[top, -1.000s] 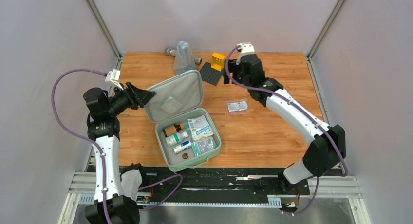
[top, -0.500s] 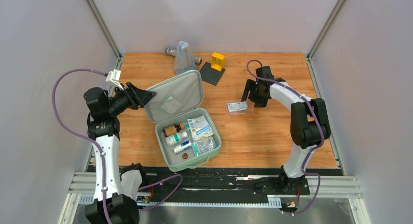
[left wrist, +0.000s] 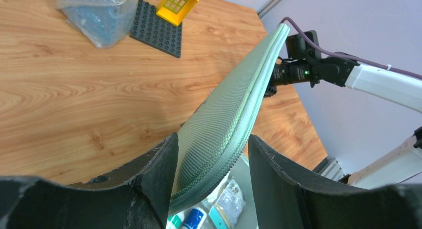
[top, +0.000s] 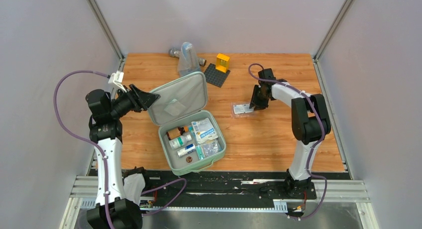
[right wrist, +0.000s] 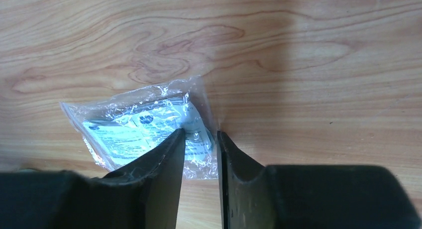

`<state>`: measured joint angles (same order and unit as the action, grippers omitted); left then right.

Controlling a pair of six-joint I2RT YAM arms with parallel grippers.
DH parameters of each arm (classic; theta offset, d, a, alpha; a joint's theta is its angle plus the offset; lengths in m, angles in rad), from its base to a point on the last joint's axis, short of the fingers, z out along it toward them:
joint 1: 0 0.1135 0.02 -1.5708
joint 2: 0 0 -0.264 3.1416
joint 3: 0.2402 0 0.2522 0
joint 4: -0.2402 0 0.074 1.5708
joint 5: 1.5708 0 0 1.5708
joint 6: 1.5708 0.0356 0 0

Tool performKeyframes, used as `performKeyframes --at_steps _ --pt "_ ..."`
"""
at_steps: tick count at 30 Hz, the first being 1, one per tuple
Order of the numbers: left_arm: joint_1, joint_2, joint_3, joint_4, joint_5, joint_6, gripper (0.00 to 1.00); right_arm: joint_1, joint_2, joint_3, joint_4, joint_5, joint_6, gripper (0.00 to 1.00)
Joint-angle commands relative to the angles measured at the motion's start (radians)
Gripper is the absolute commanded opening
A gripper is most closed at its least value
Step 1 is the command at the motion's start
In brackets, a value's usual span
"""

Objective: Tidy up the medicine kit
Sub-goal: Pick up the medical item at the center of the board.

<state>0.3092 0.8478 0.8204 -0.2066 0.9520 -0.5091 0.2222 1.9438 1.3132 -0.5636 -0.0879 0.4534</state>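
The mint-green medicine kit lies open at the middle front. Its tray (top: 171, 164) holds small bottles and packets. Its lid (top: 180, 95) stands tilted up behind the tray. My left gripper (top: 144, 98) is part open around the lid's left corner; in the left wrist view the lid's rim (left wrist: 234, 114) sits between the two fingers of the left gripper (left wrist: 211, 136). A clear packet (top: 242, 109) with a printed leaflet lies flat on the wood right of the kit. My right gripper (top: 256, 104) is down on it. In the right wrist view the right gripper (right wrist: 200, 133) is narrowly open and straddles the right corner of the packet (right wrist: 139, 129).
A dark studded baseplate (top: 217, 74) with a yellow piece (top: 222, 62) lies at the back middle. A translucent bluish pouch (top: 187, 59) and a grey part (top: 174, 53) stand behind the lid. Grey walls enclose the table on three sides.
My right arm swung from the back by the baseplate forward and down onto the clear packet, and its jaws narrowed. The left arm and the lid have not moved.
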Motion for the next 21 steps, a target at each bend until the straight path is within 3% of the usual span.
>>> performKeyframes --at_steps 1,4,7,21 --pt "-0.004 0.002 0.028 0.008 0.023 0.022 0.62 0.007 0.027 0.017 -0.005 0.016 -0.034 0.28" --pt "-0.004 0.003 0.029 0.009 0.024 0.020 0.62 0.008 0.019 0.018 -0.004 0.007 -0.044 0.19" --pt "-0.004 0.003 0.029 0.009 0.026 0.018 0.62 0.009 0.001 0.026 -0.004 -0.004 -0.053 0.00" --pt "-0.004 0.003 0.031 -0.002 0.030 0.024 0.61 0.048 -0.282 -0.020 0.104 -0.111 -0.184 0.00"
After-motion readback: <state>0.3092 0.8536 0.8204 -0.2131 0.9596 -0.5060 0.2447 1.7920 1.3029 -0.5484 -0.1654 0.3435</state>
